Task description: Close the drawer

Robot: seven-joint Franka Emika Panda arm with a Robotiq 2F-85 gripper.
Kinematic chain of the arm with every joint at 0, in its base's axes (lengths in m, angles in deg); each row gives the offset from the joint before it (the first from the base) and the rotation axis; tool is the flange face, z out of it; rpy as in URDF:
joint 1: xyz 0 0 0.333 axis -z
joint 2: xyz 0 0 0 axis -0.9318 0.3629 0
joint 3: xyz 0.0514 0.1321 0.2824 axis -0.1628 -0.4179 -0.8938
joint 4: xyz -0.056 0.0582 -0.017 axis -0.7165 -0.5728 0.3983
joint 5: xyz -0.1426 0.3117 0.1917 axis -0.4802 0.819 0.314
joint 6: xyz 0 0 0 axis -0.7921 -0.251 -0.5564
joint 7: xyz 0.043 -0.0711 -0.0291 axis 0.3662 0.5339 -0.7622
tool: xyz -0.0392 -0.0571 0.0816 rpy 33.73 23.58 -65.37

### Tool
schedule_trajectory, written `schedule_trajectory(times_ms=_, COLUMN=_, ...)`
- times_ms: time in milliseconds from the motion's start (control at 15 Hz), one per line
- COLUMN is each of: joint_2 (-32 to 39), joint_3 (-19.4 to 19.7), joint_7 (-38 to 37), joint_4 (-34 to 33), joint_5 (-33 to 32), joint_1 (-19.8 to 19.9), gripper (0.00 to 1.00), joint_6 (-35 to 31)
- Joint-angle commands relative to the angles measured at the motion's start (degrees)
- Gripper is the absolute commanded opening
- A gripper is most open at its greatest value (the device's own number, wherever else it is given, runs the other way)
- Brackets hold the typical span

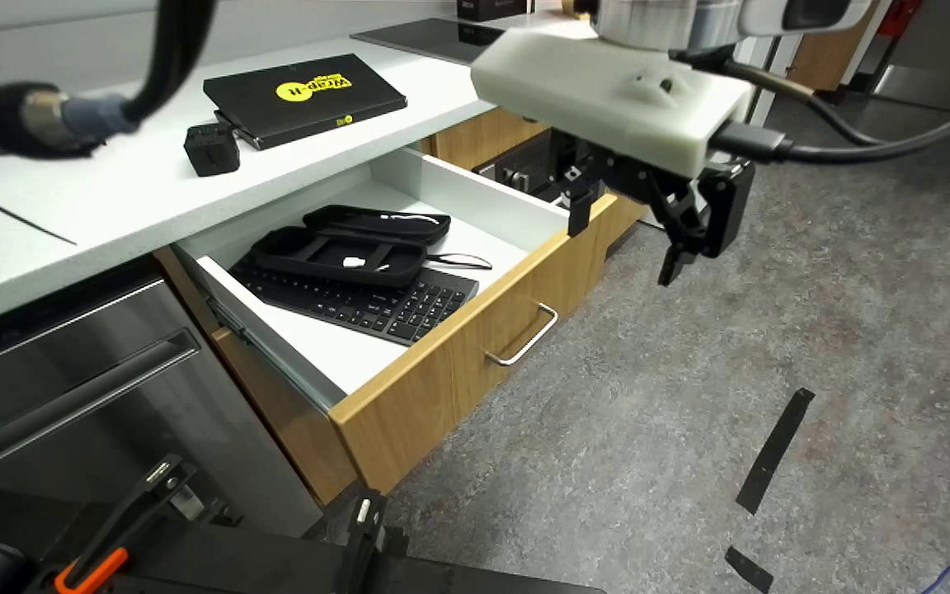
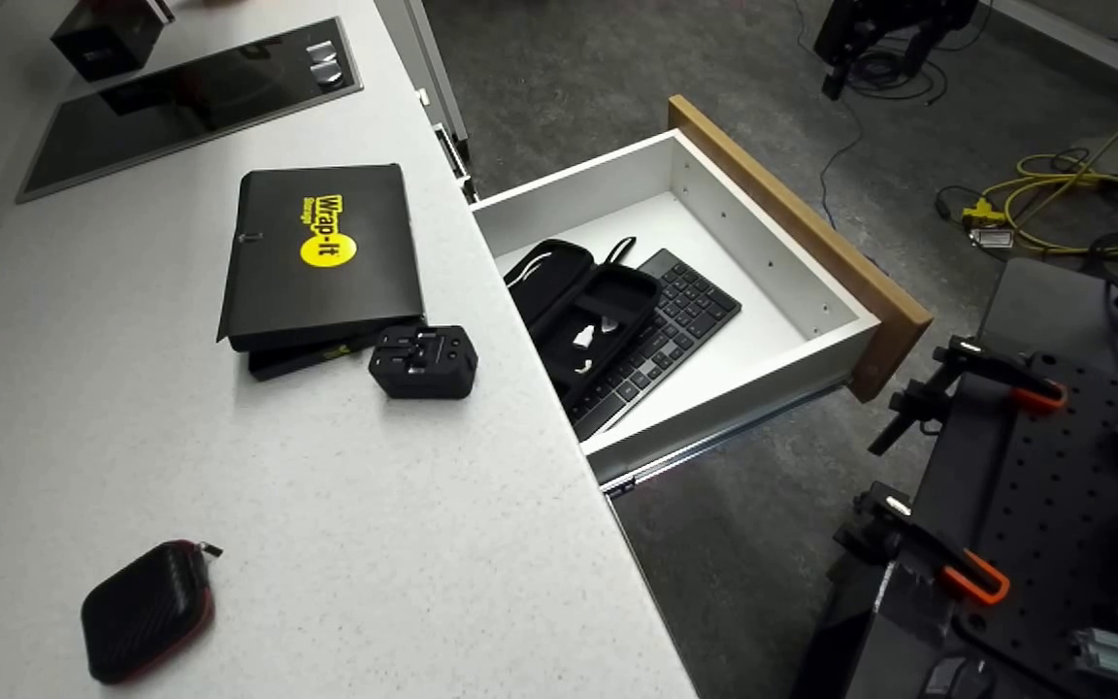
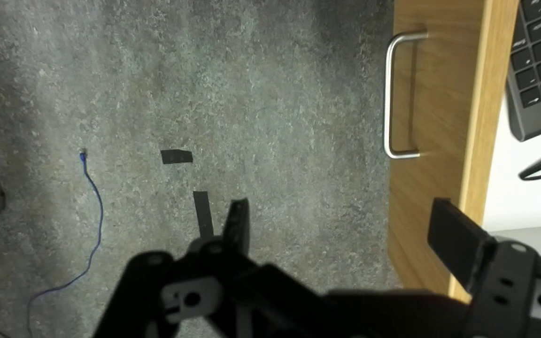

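Countertop (image 2: 345,524): looked down on steeply from close above in an exterior view aimed along it towards the cooktop (image 2: 190,107).
Drawer (image 1: 434,388): seen obliquely from above in an exterior view set off the countertop's front edge, its front turned to the lens.
Floor (image 3: 275,108): faced almost straight down by the wrist view, the gripper (image 3: 343,213) framed very near.
Keyboard (image 2: 685,320): taken in by both exterior views and, cut off, by the wrist view.
Cooktop: shared by both exterior views.
Handle (image 1: 534,339): shared by the wrist view and an exterior view.
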Motion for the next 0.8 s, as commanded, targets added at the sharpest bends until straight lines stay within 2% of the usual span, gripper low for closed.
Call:
schedule_trajectory(times_ms=0, joint_2=10.99, joint_3=-1.53, joint_7=-8.32, joint_4=-4.65, joint_5=-1.24, joint_1=0.64, gripper=1.0, joint_6=-8.31)
schedule_trajectory(times_ms=133, joint_2=16.17, joint_3=-0.91, joint_7=-12.52, joint_4=-7.04, joint_5=-2.06, joint_1=-0.29, gripper=1.0, joint_6=-10.91)
schedule_trajectory(times_ms=400, joint_2=26.32, joint_3=-1.27, joint_7=-15.88, joint_4=-13.56, joint_5=1.12, joint_1=-0.97, gripper=1.0, joint_6=-12.8)
schedule_trajectory(times_ms=733, joint_2=33.2, joint_3=-6.51, joint_7=-15.26, joint_4=-21.17, joint_5=7.09, joint_1=1.36, gripper=1.0, joint_6=-7.77)
